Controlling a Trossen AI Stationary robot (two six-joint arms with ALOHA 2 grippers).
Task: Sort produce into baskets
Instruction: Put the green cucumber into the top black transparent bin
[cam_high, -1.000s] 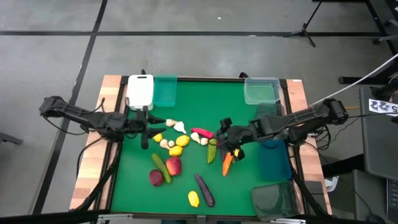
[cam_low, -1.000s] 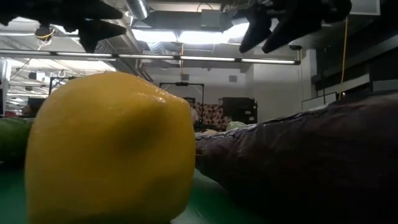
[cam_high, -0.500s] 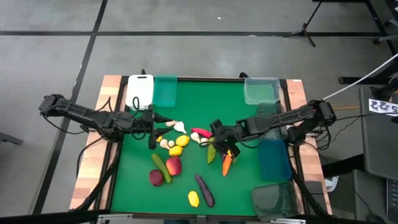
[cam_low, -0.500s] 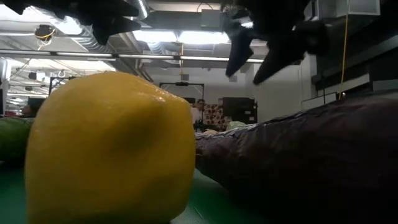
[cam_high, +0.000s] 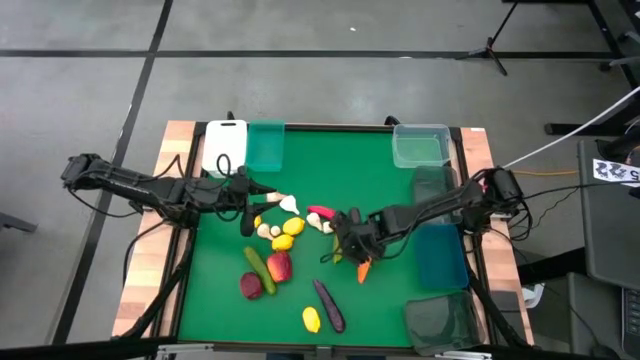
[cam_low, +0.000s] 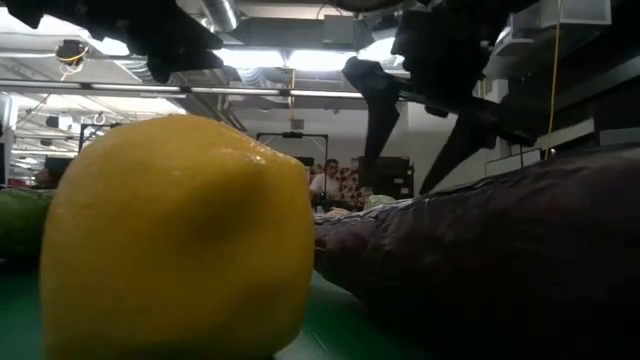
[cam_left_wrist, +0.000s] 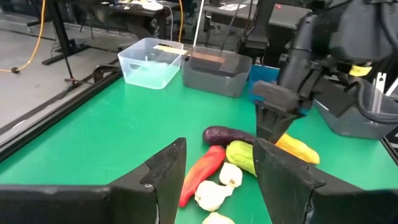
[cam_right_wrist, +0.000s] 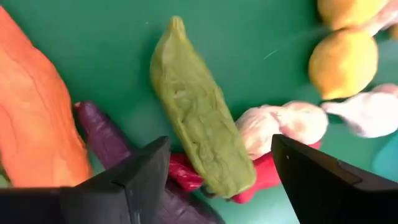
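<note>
My right gripper (cam_high: 338, 241) is open, low over the middle of the green mat. Its two fingers stand on either side of a green cucumber (cam_right_wrist: 199, 143); whether they touch it I cannot tell. An orange carrot (cam_right_wrist: 37, 124), a purple eggplant (cam_right_wrist: 106, 143), a red chili (cam_right_wrist: 261, 177) and a garlic bulb (cam_right_wrist: 283, 124) lie close around the cucumber. My left gripper (cam_high: 250, 215) is open and empty, above the mat at the left side of the produce pile, facing the chili (cam_left_wrist: 202, 169) and garlic (cam_left_wrist: 214, 193).
Lemons (cam_high: 292, 227), garlic (cam_high: 288, 203), another cucumber (cam_high: 258, 270), two apples (cam_high: 280, 265), an eggplant (cam_high: 328, 305) and a lemon (cam_high: 311, 320) lie on the mat. White (cam_high: 226, 145) and teal (cam_high: 266, 145) bins stand far left; clear (cam_high: 420, 145), blue (cam_high: 440, 255) and grey (cam_high: 440, 322) bins along the right.
My right gripper has gone toward the table's left edge and down, from beside the carrot to over the cucumber, staying open. My left gripper has gone a little toward the table's right edge, closer to the produce pile. The produce has not moved.
</note>
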